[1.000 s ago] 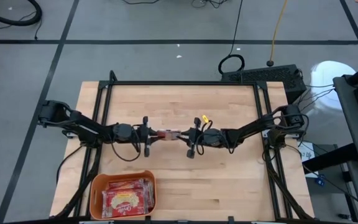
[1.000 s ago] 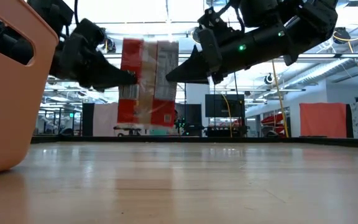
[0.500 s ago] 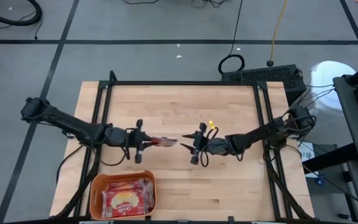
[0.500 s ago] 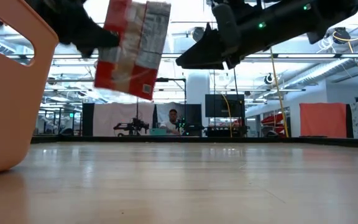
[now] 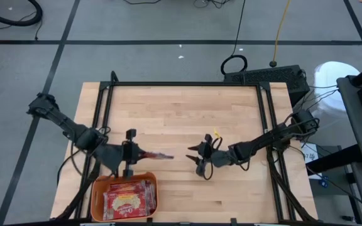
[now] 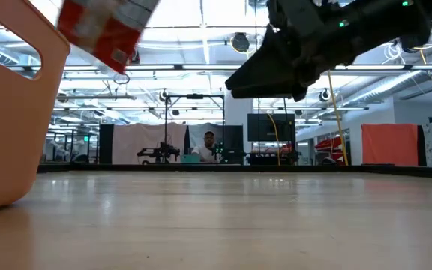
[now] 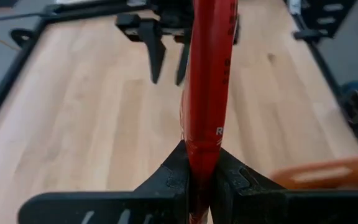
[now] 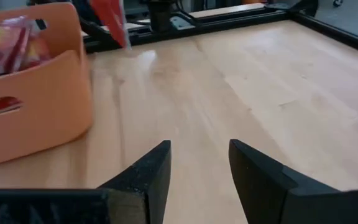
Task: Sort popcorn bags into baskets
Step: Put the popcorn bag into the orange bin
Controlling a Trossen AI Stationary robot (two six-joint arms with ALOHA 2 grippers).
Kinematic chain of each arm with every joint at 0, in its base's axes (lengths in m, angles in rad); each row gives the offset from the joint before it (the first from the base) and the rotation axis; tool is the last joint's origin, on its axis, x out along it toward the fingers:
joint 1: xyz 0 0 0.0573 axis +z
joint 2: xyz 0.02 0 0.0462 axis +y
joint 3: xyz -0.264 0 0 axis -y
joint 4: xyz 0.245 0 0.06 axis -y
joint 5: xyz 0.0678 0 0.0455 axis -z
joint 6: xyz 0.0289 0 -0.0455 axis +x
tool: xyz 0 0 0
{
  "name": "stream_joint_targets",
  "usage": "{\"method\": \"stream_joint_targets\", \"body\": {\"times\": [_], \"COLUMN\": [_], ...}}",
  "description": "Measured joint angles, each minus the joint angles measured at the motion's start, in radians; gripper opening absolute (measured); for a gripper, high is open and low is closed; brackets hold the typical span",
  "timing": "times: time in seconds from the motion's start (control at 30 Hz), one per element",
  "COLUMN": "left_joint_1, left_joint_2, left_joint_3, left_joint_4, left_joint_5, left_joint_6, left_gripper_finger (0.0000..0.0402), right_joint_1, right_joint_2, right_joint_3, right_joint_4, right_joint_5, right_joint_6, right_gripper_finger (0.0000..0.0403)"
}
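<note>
Carried popcorn bag (image 6: 100, 30) blurred and cropped at the low view's top edge.
Seen edge-on from the left wrist, printed face hidden; orange basket (image 6: 10, 112) cut off at the low view's left edge, lower packets in it buried under the top one (image 5: 126, 202).

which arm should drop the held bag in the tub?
Left. Its gripper is shut on the popcorn bag, not yet over the orange basket. The right gripper is open, empty and farther off.
</note>
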Motion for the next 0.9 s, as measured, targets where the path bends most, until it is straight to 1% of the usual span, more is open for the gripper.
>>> {"method": "stream_joint_targets", "body": {"times": [0.13, 0.33, 0.47, 0.57, 0.67, 0.77, 0.83, 0.9], "left_joint_1": [-0.080, -0.202, -0.270, -0.311, -0.348, -0.379, -0.397, -0.405], "left_joint_2": [0.081, 0.258, 0.372, 0.450, 0.518, 0.555, 0.578, 0.603], "left_joint_3": [0.139, 0.413, 0.588, 0.694, 0.764, 0.772, 0.773, 0.773], "left_joint_4": [-0.178, -0.517, -0.734, -0.879, -0.976, -0.955, -0.971, -0.975], "left_joint_5": [0.000, -0.017, -0.015, 0.022, 0.091, 0.174, 0.228, 0.294], "left_joint_6": [-0.086, -0.256, -0.405, -0.535, -0.659, -0.726, -0.792, -0.818], "left_gripper_finger": [0.0030, 0.0030, 0.0030, 0.0030, 0.0030, 0.0030, 0.0030, 0.0030], "right_joint_1": [0.064, 0.149, 0.189, 0.206, 0.214, 0.219, 0.219, 0.219], "right_joint_2": [0.020, 0.024, 0.024, 0.024, 0.024, 0.025, 0.032, 0.033], "right_joint_3": [-0.001, -0.001, -0.001, -0.001, -0.001, -0.001, -0.001, -0.001], "right_joint_4": [0.025, 0.082, 0.085, 0.094, 0.100, 0.099, 0.101, 0.094], "right_joint_5": [0.079, 0.160, 0.209, 0.213, 0.213, 0.213, 0.213, 0.212], "right_joint_6": [0.027, 0.023, 0.024, 0.024, 0.028, 0.053, 0.074, 0.090], "right_gripper_finger": [0.0153, 0.0153, 0.0153, 0.0153, 0.0153, 0.0153, 0.0153, 0.0153]}}
